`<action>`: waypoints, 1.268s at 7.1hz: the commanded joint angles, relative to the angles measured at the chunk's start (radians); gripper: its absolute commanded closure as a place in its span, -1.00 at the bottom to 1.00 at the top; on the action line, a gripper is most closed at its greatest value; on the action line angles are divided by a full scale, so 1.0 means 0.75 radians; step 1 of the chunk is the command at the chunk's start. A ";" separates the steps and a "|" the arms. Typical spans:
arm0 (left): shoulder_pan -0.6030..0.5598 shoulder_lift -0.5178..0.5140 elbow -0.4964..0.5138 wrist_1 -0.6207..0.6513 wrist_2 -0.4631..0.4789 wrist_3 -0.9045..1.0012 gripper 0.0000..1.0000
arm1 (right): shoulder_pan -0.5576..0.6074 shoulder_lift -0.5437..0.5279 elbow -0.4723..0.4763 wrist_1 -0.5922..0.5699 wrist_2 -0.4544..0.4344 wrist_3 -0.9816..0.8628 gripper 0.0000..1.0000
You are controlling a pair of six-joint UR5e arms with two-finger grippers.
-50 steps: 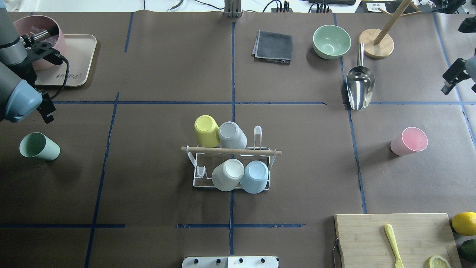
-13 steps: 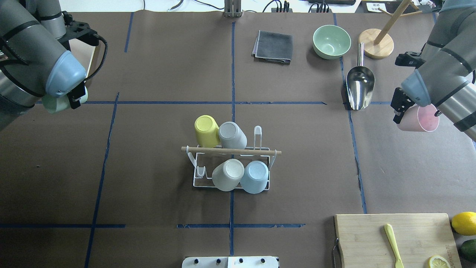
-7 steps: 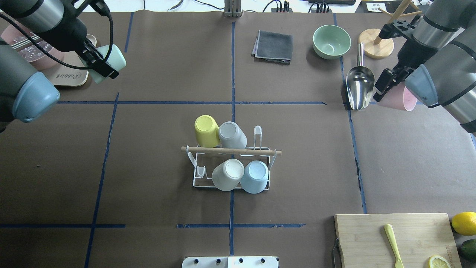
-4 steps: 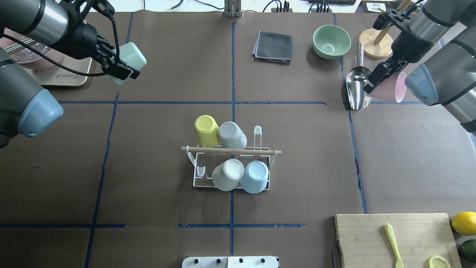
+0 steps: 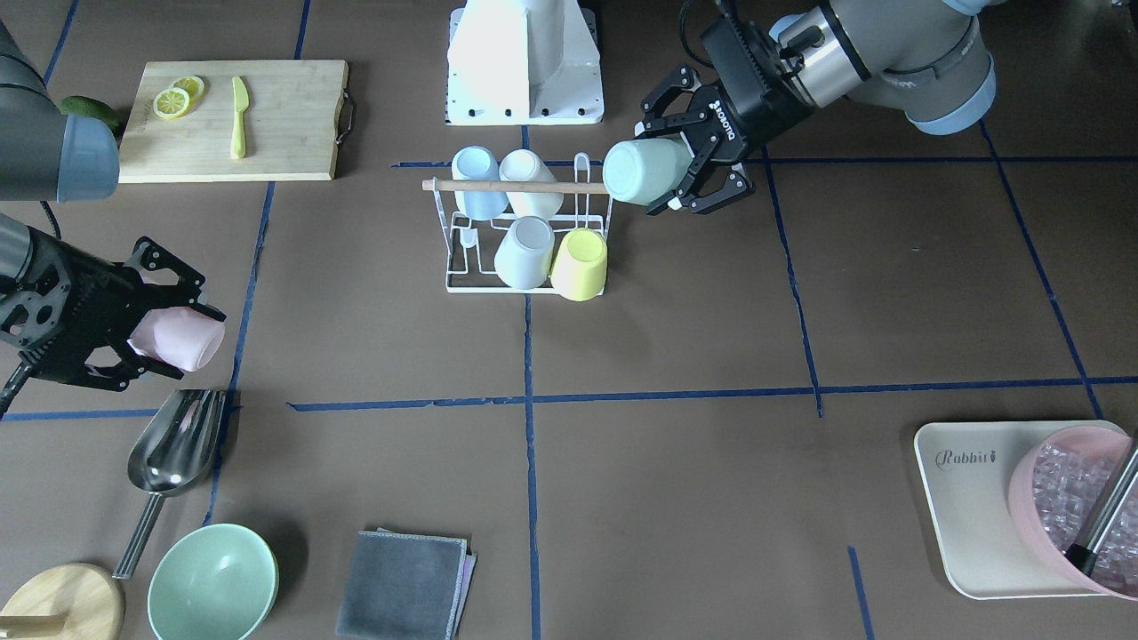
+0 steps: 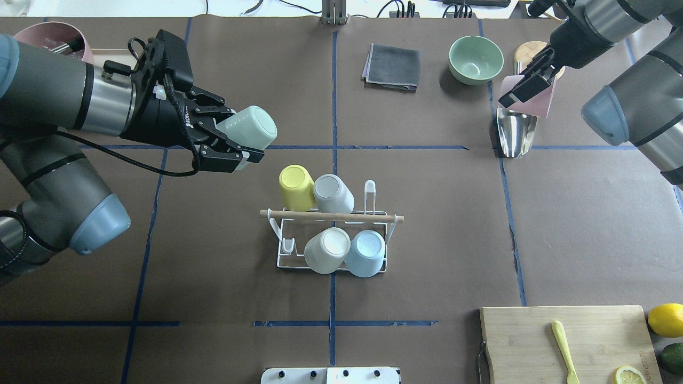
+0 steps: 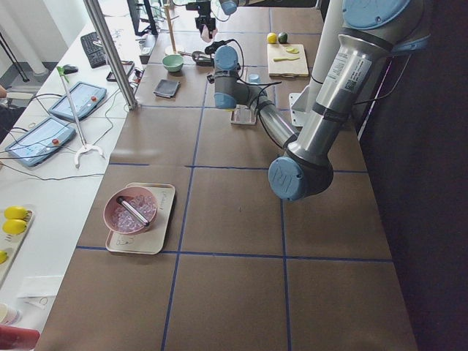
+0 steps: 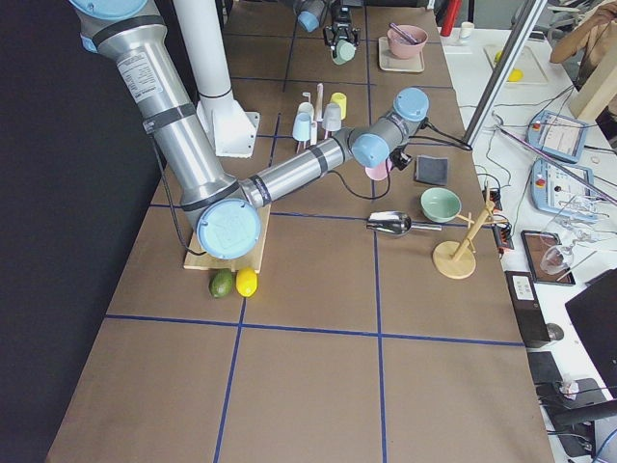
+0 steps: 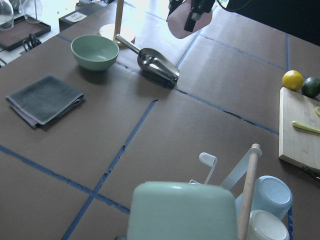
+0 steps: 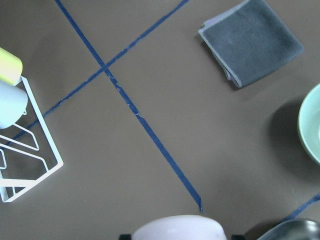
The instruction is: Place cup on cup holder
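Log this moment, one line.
left gripper: green cup held, near rack | right gripper: pink cup held, near scoop | rack: four cups

Tally on the worktop (image 6: 213, 277)
Six cups (image 6: 296, 186) (image 6: 333, 193) (image 6: 327, 249) (image 6: 365, 252) (image 6: 251, 127) (image 5: 182, 342), two bowls (image 6: 476, 60) (image 5: 1022, 524); one each of rack (image 6: 331, 216), scoop (image 6: 516, 128), cloth (image 6: 392, 66), board (image 6: 523, 341), tray (image 5: 960, 498).

Mint-green cup (image 6: 251, 127): plastic, held off the table on its side, base toward the rack, clamped in the left gripper (image 6: 239, 136).
Pink cup (image 5: 180, 339): clamped in the right gripper (image 5: 169, 345), off the table.
Cup holder (image 6: 331, 216): white wire with a wooden rod, upright, bearing four inverted cups (image 6: 326, 249). It stands just beside the left gripper and well apart from the right gripper.
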 commanded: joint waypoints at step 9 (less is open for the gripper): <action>0.532 0.114 0.281 -1.030 0.705 0.307 0.85 | -0.482 0.006 -0.029 1.644 -0.908 1.099 1.00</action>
